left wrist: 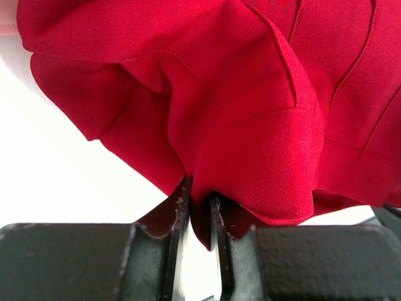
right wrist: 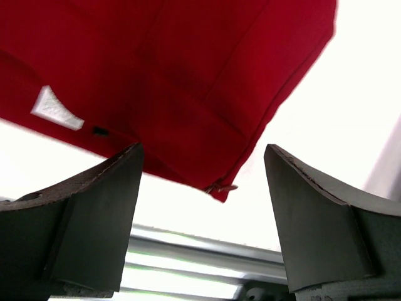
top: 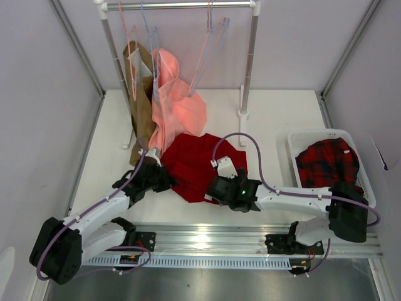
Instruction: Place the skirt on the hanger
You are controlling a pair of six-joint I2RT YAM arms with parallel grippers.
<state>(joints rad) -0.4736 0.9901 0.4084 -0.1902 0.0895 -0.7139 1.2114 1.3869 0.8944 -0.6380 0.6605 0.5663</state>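
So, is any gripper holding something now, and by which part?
The left gripper pinches the skirt by a bunched fold at its edge. The right gripper is open, holding nothing.

The left claw (left wrist: 200,204) is clamped on a fold at the left edge of the skirt (top: 202,157). The right claw (right wrist: 203,160) is held spread wide at the skirt's near corner.
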